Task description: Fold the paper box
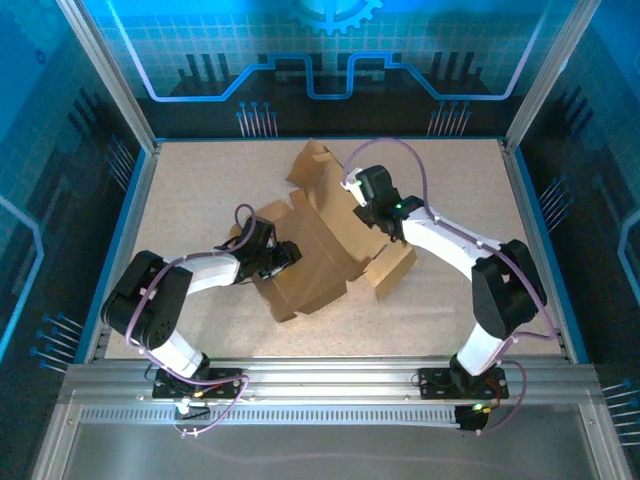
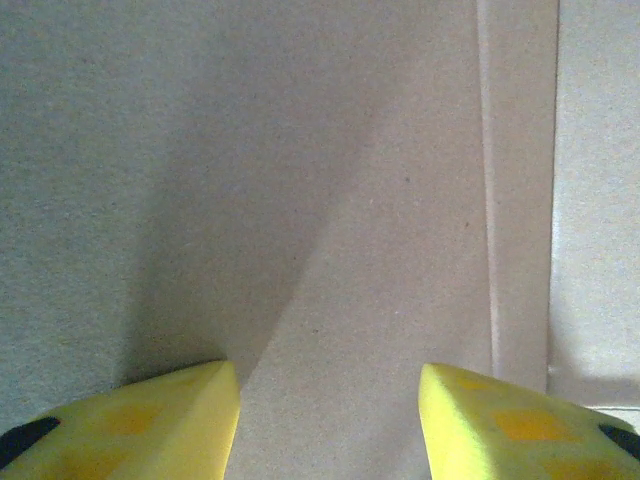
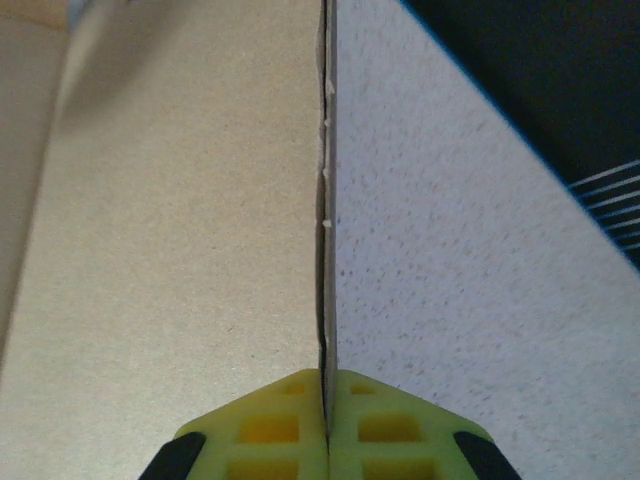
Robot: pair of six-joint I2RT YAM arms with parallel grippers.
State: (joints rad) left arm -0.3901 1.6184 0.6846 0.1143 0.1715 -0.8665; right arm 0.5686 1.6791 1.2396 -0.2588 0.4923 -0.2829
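**Left gripper** [image 1: 268,256]: the jaws stand apart, and the yellow pads [image 2: 170,425] hover close over a flat panel of the paper box [image 1: 312,262]. The paper box is a plain brown corrugated cardboard die-cut blank with flaps, lying partly folded at the middle of the speckled beige table [image 1: 190,180]. Nothing sits between the pads. This position probably prepares a grip or a press to anchor the base panel.

**Right gripper** [image 1: 374,212]: the jaws are closed on the thin edge of a cardboard flap, which is pinched between the pads [image 3: 270,430]. This hold likely lifts the flap off the table for folding along its crease.
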